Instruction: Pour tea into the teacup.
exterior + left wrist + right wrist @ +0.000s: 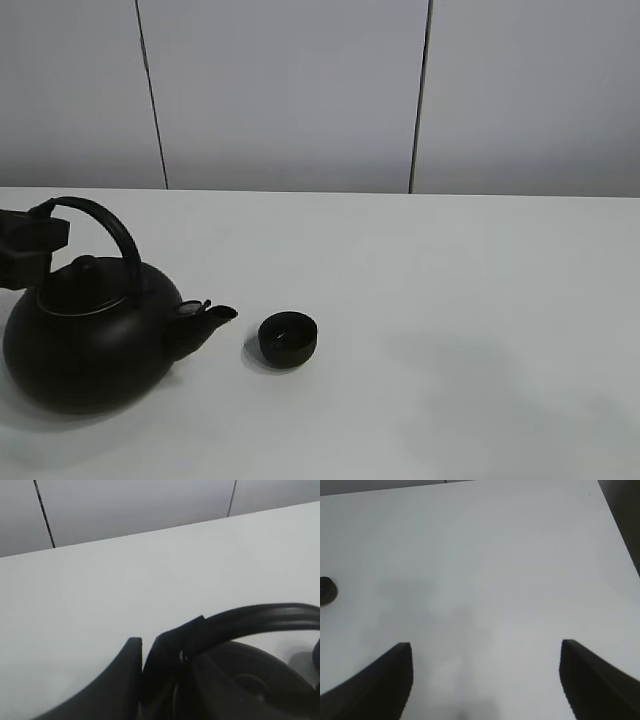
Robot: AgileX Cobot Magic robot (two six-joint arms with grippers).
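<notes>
The big black kettle [90,345] is at the table's left, about upright, with its spout [212,317] pointing right. The small matte-black teacup [288,340] stands on the table just right of the spout tip, apart from it. It also shows in the right wrist view [326,590]. My left gripper [35,240] is shut on the left end of the kettle's arched handle [260,617], seen close up in the left wrist view [150,647]. No stream of tea shows. My right gripper [486,644] is open and empty above bare table, outside the exterior view.
The white table [450,300] stretches to the right of the cup. A grey panelled wall [290,90] stands behind the table's far edge. The table's edge [620,535] shows in the right wrist view.
</notes>
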